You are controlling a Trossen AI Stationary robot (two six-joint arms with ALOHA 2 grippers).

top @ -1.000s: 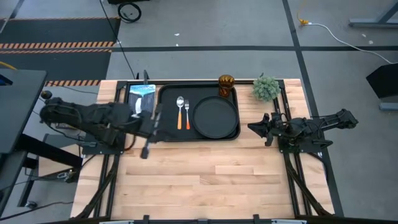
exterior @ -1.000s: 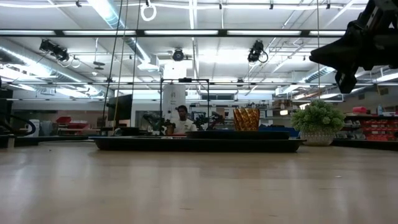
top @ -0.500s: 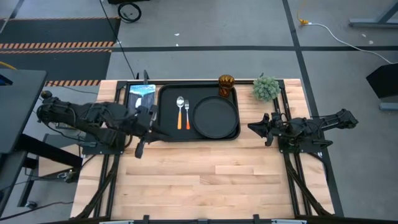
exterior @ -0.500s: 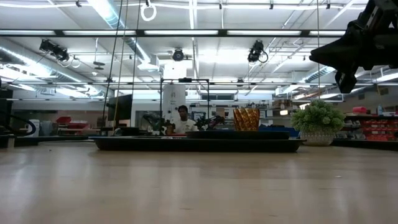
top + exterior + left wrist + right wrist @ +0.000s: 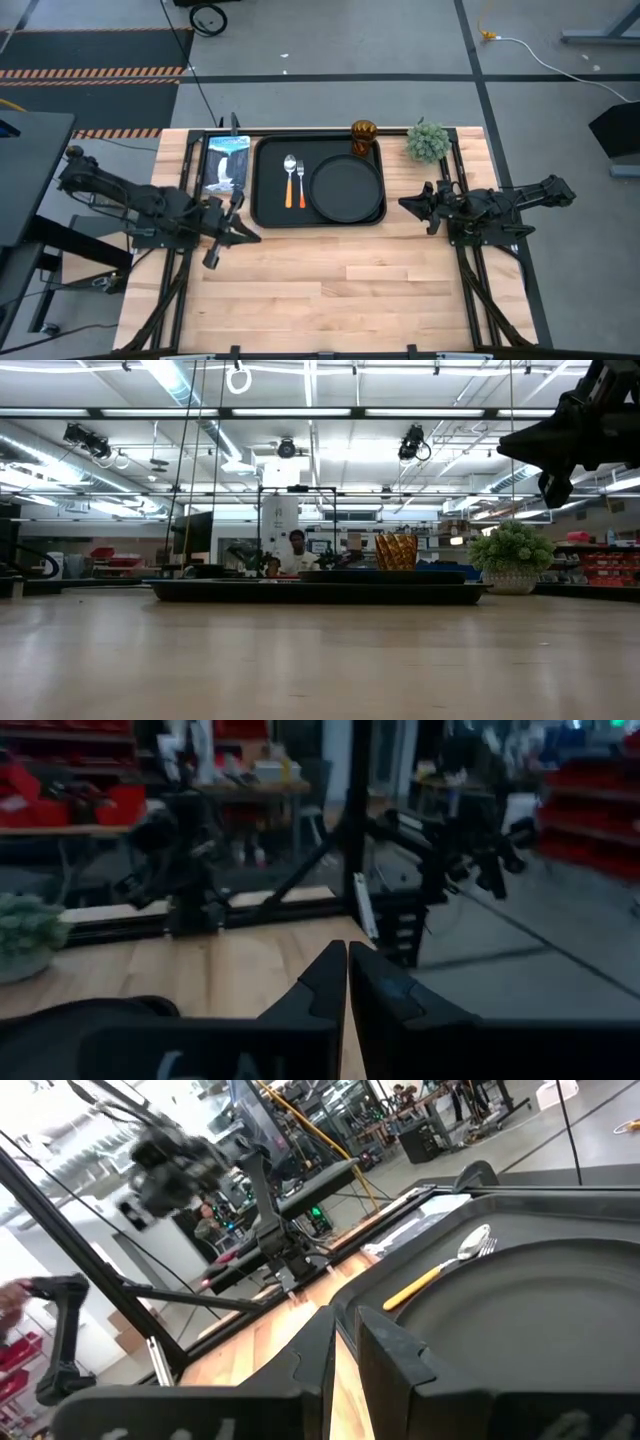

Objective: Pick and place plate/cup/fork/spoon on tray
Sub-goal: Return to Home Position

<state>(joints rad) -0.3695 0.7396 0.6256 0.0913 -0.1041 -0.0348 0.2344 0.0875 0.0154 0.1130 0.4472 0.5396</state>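
Observation:
The black tray point(image 5: 268, 190) lies at the table's far middle. The round black plate point(image 5: 346, 188) lies flat in its right half. The spoon point(image 5: 290, 172) and the fork point(image 5: 300, 183) lie side by side in its left half. The amber cup point(image 5: 363, 136) stands at the tray's far right corner; in or just beyond the lip, I cannot tell. My left gripper point(image 5: 250, 236) is shut and empty, just off the tray's near left corner. My right gripper point(image 5: 403, 205) is slightly open and empty, right of the tray. The right wrist view shows the plate point(image 5: 520, 1320) and the spoon point(image 5: 437, 1272).
A green potted plant point(image 5: 428, 142) stands at the far right, beside the cup. A blue and white flat card point(image 5: 227, 160) lies left of the tray. Bare wood fills the table's near half. A person point(image 5: 296, 552) shows in the room beyond the table.
My left gripper has drawn back from the tray's left edge toward the table's left and near edges, still shut and empty. The spoon, fork, plate and cup have stayed where they were.

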